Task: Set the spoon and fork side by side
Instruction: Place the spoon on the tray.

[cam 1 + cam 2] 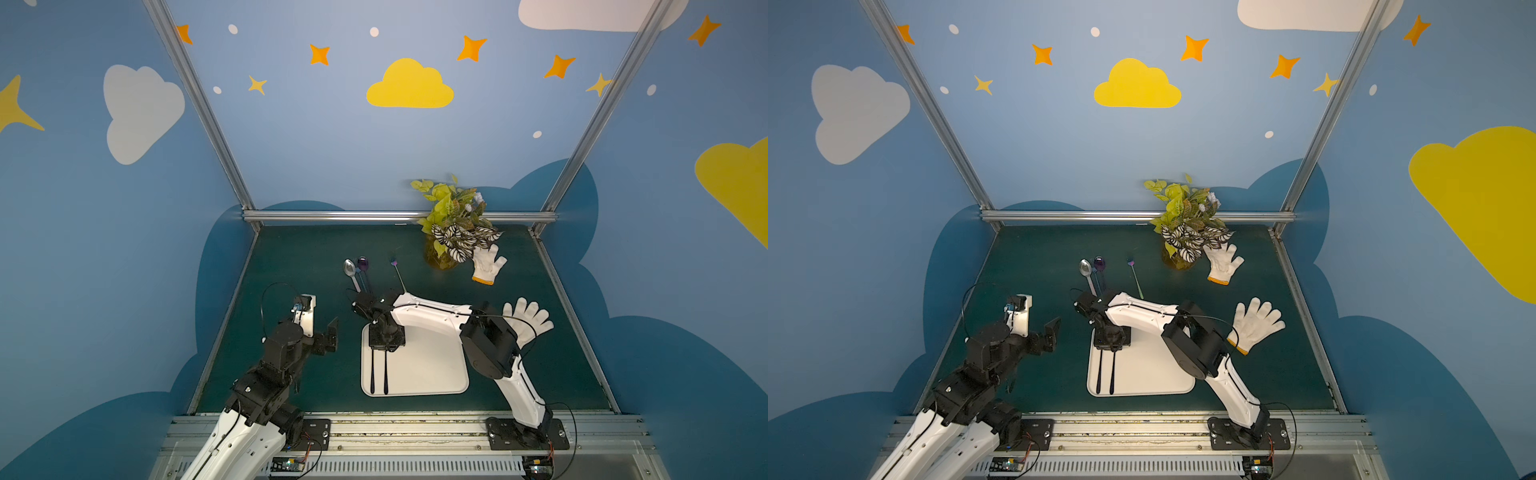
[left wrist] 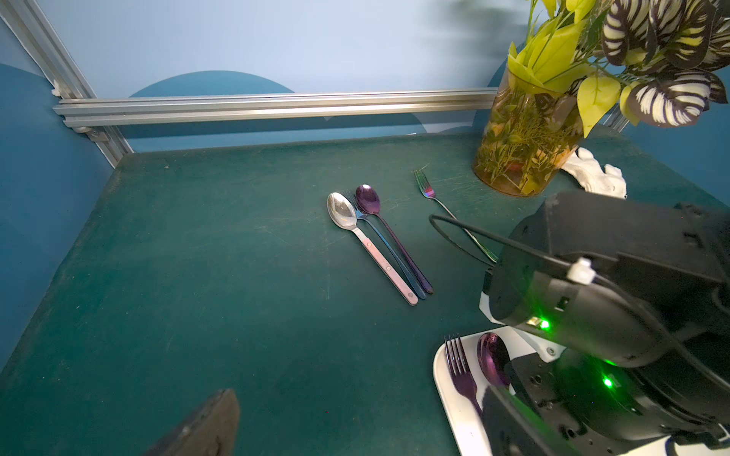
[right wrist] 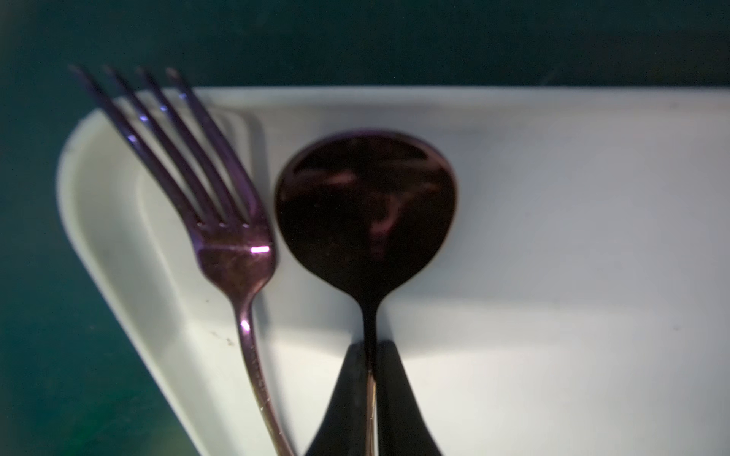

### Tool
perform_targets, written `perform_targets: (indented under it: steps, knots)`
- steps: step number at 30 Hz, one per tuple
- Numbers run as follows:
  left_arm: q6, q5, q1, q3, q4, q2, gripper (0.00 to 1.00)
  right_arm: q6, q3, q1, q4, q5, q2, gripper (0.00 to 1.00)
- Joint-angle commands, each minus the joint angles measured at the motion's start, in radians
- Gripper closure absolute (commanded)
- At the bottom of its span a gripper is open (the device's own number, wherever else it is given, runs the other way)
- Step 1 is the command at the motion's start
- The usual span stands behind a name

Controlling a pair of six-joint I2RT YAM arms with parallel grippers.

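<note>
**Spoon (image 3: 365, 205) held beside fork (image 3: 233, 252)**

The right hand (image 3: 370, 355) pinches the spoon by its neck, on the white tray (image 3: 553, 197) just beside the fork. From above, the right arm (image 1: 428, 311) hides the 2 heads. The left hand (image 1: 330, 332) is wide open, empty.

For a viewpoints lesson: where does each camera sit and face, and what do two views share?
Top views: overhead, looking down on the white tray; left arm, right arm.
Left wrist: low, faces the far rail; own fingertip, right arm.
Right wrist: looks down shut fingers gripping the purple spoon.
Wrist views share purple spoon, purple fork.
</note>
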Motion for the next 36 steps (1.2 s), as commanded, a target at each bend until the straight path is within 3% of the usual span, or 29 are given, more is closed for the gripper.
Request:
perform_targets:
  steps: [1, 25, 36]
  knots:
    - [0.002, 0.006, -0.001, -0.012, 0.013, -0.001, 0.00, -0.034, 0.023, 0.011, -0.087, 0.018, 0.029, 0.94]
    - [0.001, 0.004, -0.002, -0.010, 0.007, -0.008, 0.00, 0.050, 0.033, 0.020, -0.028, -0.049, 0.061, 0.93]
    - [-0.006, 0.008, -0.002, -0.010, 0.011, 0.009, 0.00, 0.014, 0.067, 0.017, -0.079, 0.012, 0.003, 0.79]
